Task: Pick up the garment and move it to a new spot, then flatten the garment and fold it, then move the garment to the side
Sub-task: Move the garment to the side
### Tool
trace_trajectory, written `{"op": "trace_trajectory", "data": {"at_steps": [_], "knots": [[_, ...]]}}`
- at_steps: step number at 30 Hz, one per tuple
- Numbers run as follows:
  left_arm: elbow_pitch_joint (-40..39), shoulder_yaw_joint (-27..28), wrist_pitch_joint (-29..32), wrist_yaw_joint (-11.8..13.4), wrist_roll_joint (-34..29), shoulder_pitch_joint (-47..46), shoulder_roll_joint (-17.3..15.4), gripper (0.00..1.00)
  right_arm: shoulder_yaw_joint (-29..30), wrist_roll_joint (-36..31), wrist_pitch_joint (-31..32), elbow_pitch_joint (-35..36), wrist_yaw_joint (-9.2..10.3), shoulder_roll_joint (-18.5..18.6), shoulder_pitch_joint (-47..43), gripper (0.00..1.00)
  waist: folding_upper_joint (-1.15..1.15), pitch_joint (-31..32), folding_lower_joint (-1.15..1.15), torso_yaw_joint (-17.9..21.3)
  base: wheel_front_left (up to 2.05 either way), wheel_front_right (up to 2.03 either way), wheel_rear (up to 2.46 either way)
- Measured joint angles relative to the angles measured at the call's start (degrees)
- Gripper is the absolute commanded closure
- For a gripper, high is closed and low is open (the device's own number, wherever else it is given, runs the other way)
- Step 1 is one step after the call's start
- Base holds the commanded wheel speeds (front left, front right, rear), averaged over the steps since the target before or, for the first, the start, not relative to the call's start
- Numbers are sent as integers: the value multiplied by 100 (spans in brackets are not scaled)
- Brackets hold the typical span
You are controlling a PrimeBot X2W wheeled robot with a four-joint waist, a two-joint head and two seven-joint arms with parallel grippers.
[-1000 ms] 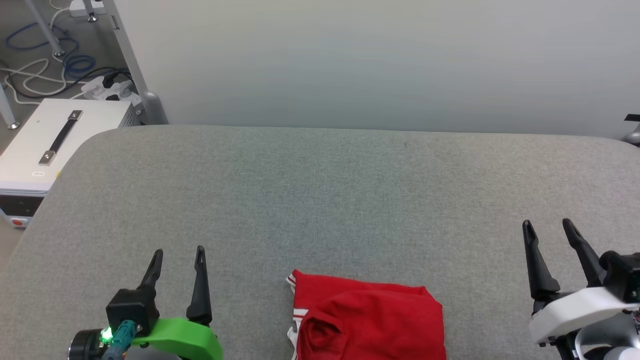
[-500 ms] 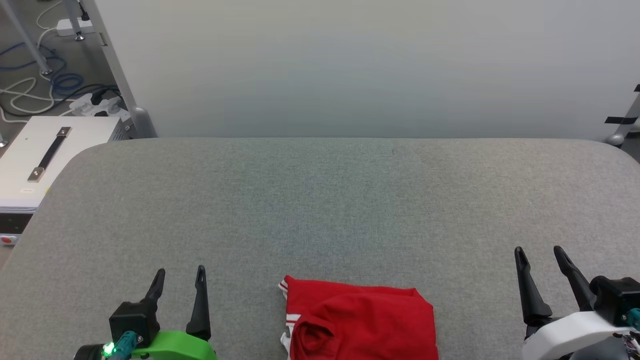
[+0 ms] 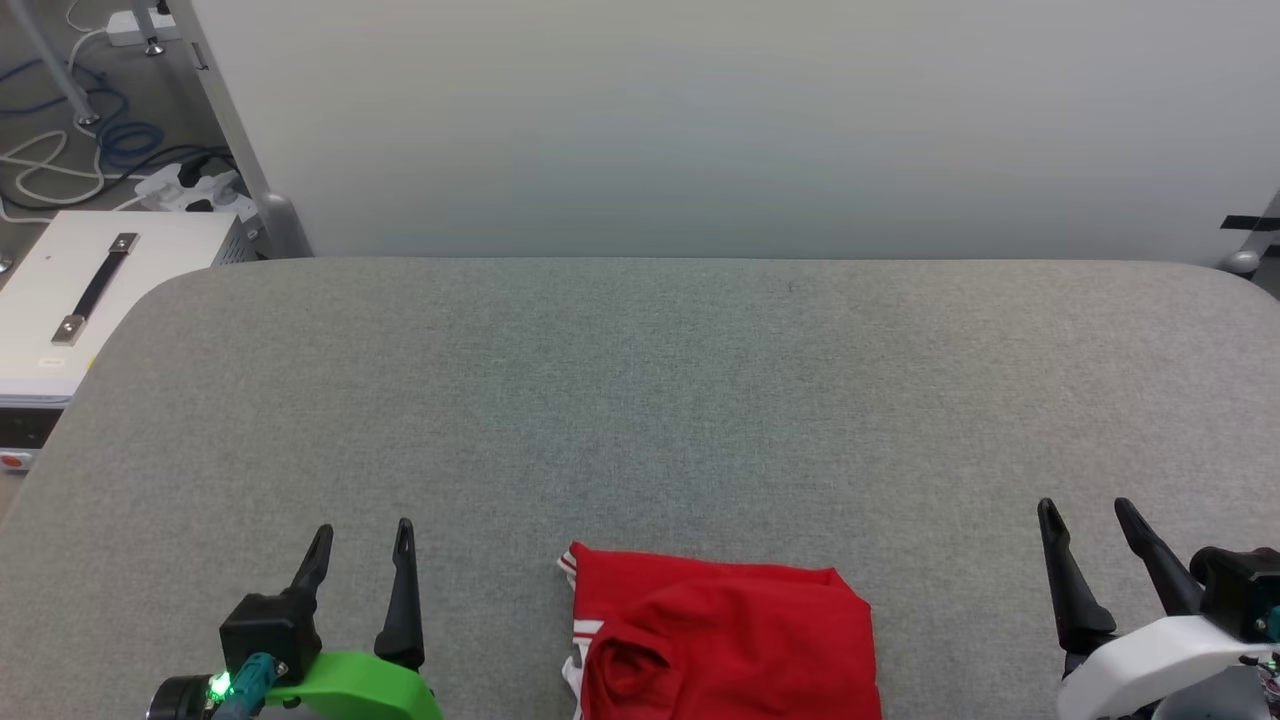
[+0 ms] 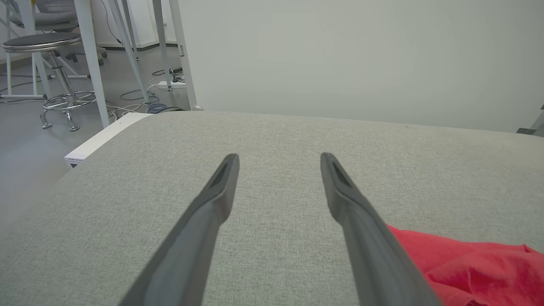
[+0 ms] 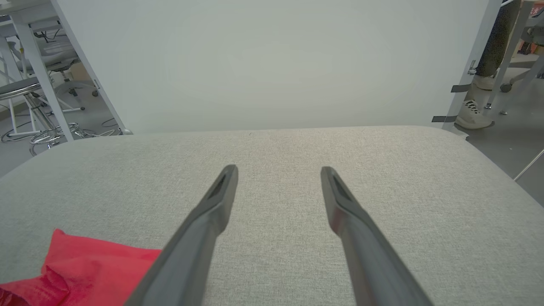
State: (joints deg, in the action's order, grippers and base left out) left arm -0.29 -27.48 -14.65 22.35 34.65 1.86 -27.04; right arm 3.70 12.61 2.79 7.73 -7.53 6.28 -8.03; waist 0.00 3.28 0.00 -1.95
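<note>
We see the red shirt lying in a soft bunch on the grey bench. It sits at the near edge of the bench, about in the middle, and the bottom of the head view cuts part of it off. A bit of white trim peeks out on its left side. The shirt lies between our two arms, and nothing touches it.

Our left jaws are to the left of the shirt, by the same near edge. Their two dark fingers are spread wide apart and hold nothing. A green part sits behind them. Our right jaws are to the right of the shirt, toward the bench's right side. Their fingers are spread wide too, with nothing in them, and a white part sits behind them.

A plain white wall stands along the far edge. Past the far left corner sits a white box with a black handle, and cables lie on the floor.
</note>
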Motion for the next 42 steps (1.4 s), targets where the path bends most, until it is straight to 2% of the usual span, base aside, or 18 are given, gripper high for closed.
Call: {"op": "trace_trajectory", "data": {"at_steps": [4, 8, 14, 26, 35, 36, 37, 38, 42], "knots": [[-22, 36, 0, -37, -76, -73, 24, 0, -36, 403, 636, -129, 0, 331, 8, 0, 0, -86, 0, -64, 0, 0, 0], [-63, 79, 0, -70, -156, -155, 92, 0, -338, 978, 1573, -260, 1, 757, 10, 0, 0, -205, 0, -152, 0, 0, 0], [-146, 143, 0, -113, -301, -279, 232, 0, -934, 1839, 2377, -312, 1, 1029, 2, 0, 0, -446, 0, -318, 0, 0, 0], [-79, 200, 0, -266, -488, -553, 488, 0, -1881, 2842, 2538, -1013, 0, 1107, 300, 0, 0, -1004, 0, -618, 0, 0, 0], [14, 282, 0, -355, -546, -667, 556, 0, -2329, 3234, 2460, -1511, -4, 1214, 626, 2, 0, -1212, 0, -705, 0, 0, 0], [25, 299, 0, -370, -554, -667, 559, 0, -2354, 3253, 2443, -1544, -7, 1222, 653, 56, 0, -1208, 0, -702, 0, 0, 0], [35, 309, 0, -381, -564, -667, 561, 0, -2371, 3261, 2441, -1580, -7, 1224, 673, 85, 0, -1204, 0, -699, 0, 0, 0], [45, 320, 0, -398, -576, -667, 563, 0, -2387, 3261, 2419, -1611, -7, 1230, 695, 100, 0, -1199, 0, -694, 0, 0, 0], [103, 344, 0, -425, -603, -666, 569, 0, -2427, 3256, 2408, -1695, -7, 1257, 715, 100, 0, -1140, 0, -672, 0, 0, 0]]}}
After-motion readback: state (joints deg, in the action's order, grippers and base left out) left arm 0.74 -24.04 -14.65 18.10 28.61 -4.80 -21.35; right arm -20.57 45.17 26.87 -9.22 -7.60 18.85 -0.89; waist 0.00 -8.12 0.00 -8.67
